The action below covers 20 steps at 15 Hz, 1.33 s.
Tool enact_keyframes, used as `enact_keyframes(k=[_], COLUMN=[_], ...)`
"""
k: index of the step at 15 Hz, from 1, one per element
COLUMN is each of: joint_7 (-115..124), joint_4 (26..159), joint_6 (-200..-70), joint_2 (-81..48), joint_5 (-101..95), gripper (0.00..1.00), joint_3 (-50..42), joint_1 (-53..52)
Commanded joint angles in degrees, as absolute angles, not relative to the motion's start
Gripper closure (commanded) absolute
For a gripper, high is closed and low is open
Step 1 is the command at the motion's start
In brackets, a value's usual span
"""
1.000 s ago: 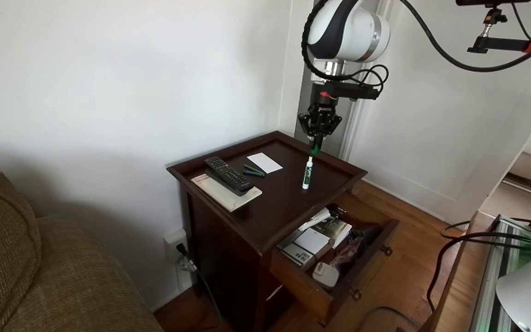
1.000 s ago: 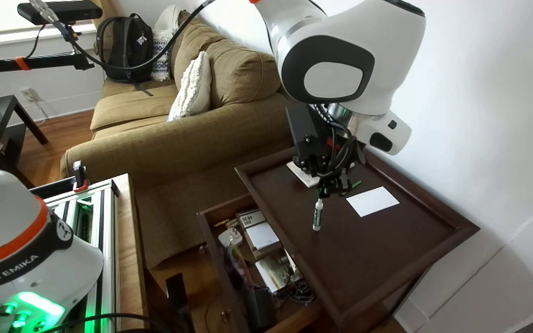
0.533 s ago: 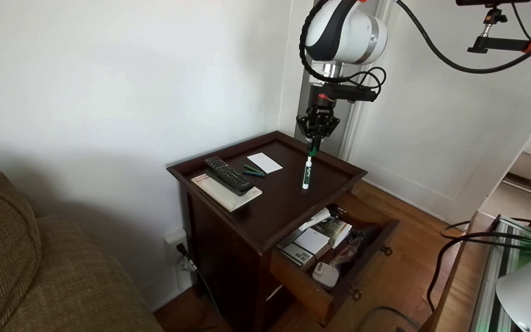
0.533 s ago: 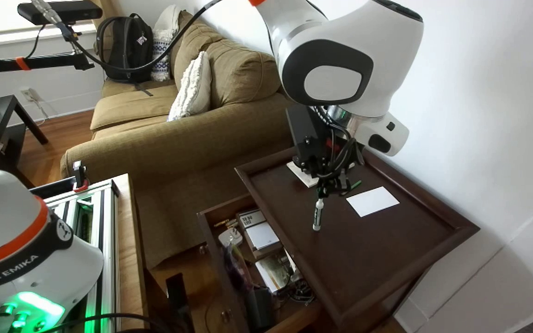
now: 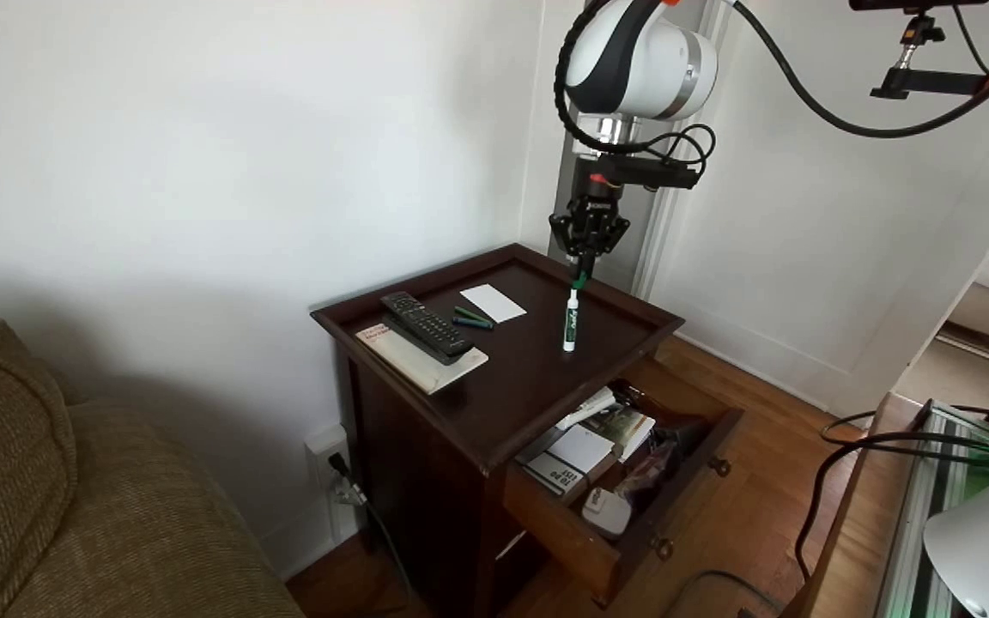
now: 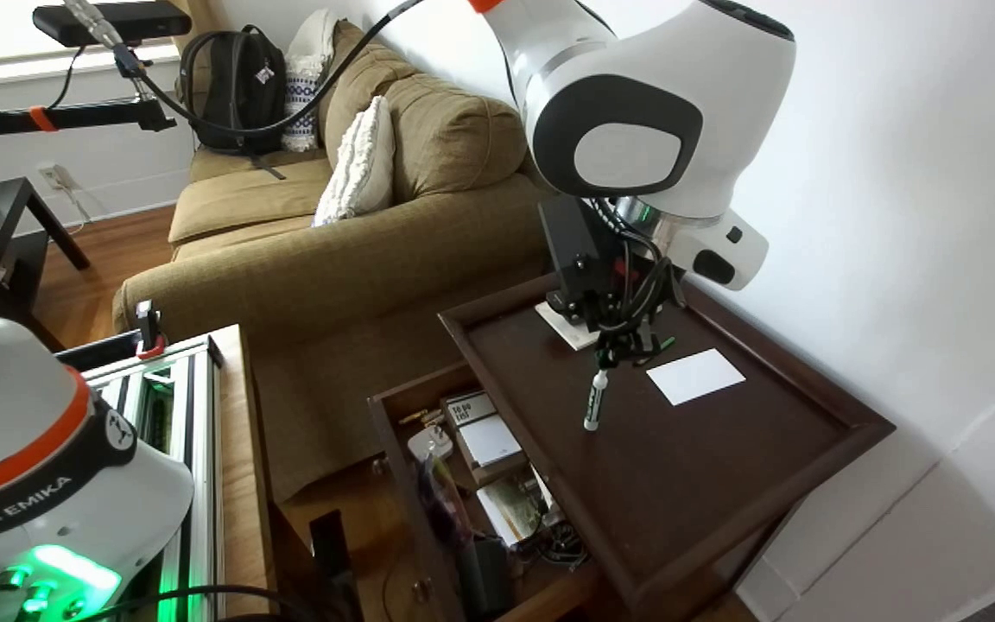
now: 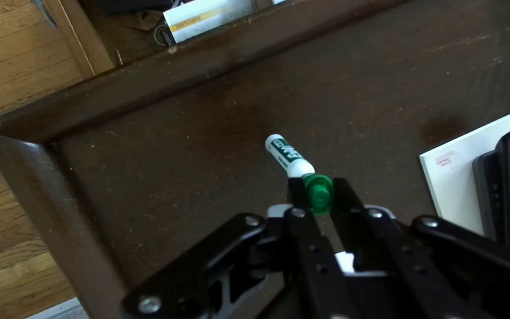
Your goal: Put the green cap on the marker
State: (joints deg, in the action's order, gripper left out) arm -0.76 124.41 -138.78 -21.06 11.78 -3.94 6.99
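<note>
The marker [image 5: 570,322], white with a green label, stands on its end on the dark table, slightly tilted; it also shows in an exterior view [image 6: 594,404] and in the wrist view [image 7: 287,153]. My gripper [image 5: 583,266] is right above it, pointing down. Its fingers are closed around the sides of the green cap [image 7: 320,195], which also shows in an exterior view [image 5: 579,281]. The cap sits at the marker's upper tip and seems to touch it. How far the tip is inside the cap is hidden.
On the wooden table [image 5: 529,386] lie a white paper slip [image 5: 493,303], green and blue pens [image 5: 472,323], and a remote [image 5: 427,324] on a pale book [image 5: 421,359]. An open, filled drawer [image 5: 623,463] juts out below the table edge. A wall stands behind.
My gripper with the cap has shifted slightly sideways, leftward in one exterior view. The marker's top has moved with it, so its tilt has changed while its base stays put.
</note>
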Motion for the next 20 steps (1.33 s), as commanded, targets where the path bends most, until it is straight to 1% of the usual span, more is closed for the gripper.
enact_keyframes(k=[1, 11, 20], joint_7=[-1.9, -1.6, -1.1], joint_4=[124.0, 124.0, 123.2], joint_6=[-138.8, -138.4, -134.0], joint_2=[-22.8, -22.0, -21.2], joint_5=[12.0, 12.1, 12.9], gripper=[0.95, 0.95, 0.95], joint_3=[-3.4, -3.4, -3.3], joint_1=[7.6, 7.6, 7.8])
